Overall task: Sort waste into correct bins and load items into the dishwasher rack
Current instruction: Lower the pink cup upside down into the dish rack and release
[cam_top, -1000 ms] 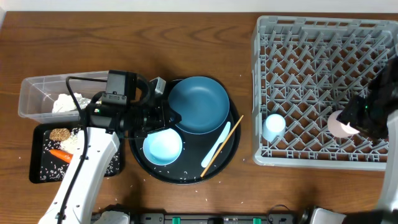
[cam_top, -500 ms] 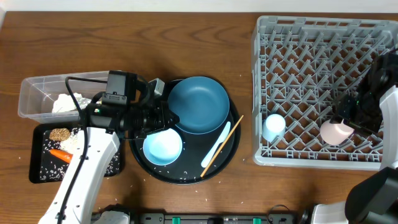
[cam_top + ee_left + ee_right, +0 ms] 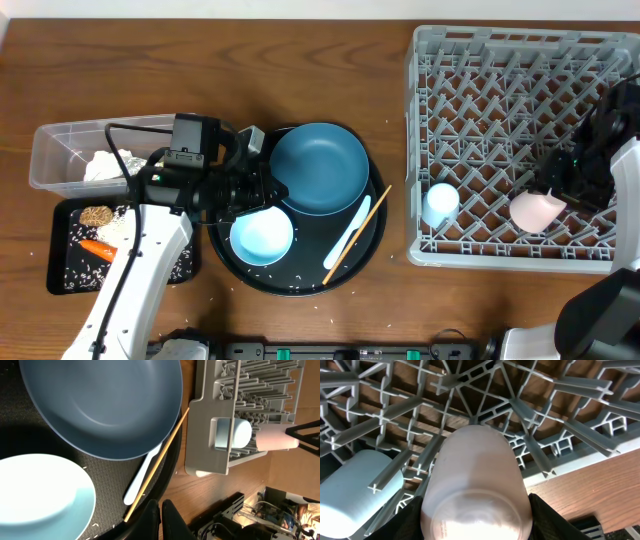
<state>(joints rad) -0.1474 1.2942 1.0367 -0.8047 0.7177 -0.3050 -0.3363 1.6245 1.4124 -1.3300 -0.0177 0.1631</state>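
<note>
Right gripper point(image 3: 476, 512) clasps the pink cup point(image 3: 533, 210) above the rack point(image 3: 413, 150) pegs, lower right of the overhead frame; released tilted, it could roll off them. Left gripper point(image 3: 161, 516) clenched, empty.

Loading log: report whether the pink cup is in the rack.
In: pink cup lies within the rack's walls, right gripper around it.

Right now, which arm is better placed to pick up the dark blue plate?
Left. The left pincer is shut and empty right beside the dark blue plate. The right pincer is far away, holding the pink cup at the dishwasher rack.
</note>
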